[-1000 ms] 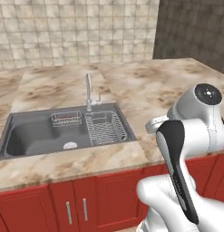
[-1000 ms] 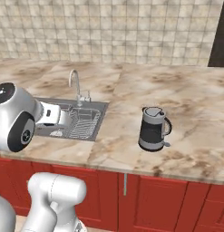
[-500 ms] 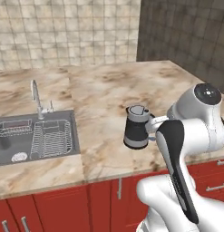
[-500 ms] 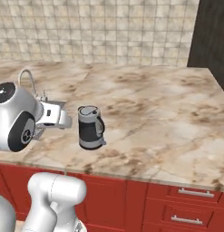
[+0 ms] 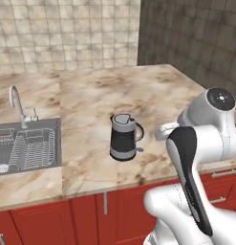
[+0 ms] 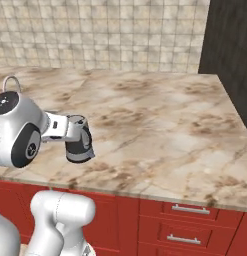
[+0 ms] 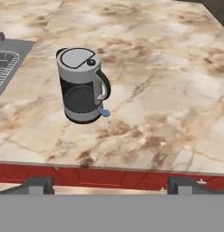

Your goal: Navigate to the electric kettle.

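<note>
The electric kettle stands upright on the marble counter, ahead of the gripper and off to the left in the hand view, well apart from the finger tips, which sit wide apart with nothing between them, back on the near side of the red cabinet edge. From the left base view the electric kettle sits close to the front of the counter, with the sink and its faucet further off on the far side of it from the arm. In the right base view the electric kettle shows just past the hand, partly hidden by it. I judge this the closing stretch of the approach: the base looks nearly in front of the target. The next move likely calls for only a small shift to centre the kettle ahead of the fingers, and a stop short of the cabinet front.
</note>
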Robot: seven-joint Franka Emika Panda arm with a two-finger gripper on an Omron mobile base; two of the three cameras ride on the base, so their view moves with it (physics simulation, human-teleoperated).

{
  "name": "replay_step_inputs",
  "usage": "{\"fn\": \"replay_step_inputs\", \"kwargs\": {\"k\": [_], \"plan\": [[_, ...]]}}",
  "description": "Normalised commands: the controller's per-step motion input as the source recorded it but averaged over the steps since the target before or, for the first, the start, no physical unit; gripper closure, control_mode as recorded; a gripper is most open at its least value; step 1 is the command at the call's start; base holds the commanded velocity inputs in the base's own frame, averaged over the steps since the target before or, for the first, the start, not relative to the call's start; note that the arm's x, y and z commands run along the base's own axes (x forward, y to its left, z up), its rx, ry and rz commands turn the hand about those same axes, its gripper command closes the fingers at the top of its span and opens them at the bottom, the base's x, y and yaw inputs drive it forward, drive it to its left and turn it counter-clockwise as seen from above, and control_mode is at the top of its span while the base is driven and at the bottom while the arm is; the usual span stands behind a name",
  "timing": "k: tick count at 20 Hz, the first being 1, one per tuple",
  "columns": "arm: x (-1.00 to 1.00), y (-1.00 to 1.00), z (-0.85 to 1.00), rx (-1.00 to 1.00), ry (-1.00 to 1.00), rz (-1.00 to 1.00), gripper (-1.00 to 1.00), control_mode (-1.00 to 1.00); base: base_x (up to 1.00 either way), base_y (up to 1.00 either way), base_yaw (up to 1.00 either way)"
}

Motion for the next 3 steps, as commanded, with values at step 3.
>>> {"fn": "replay_step_inputs", "kwargs": {"k": [3], "plan": [[0.00, 0.00, 0.00, 0.00, 0.00, 0.00, -1.00, 1.00, 0.00, 0.00, 0.00]]}}
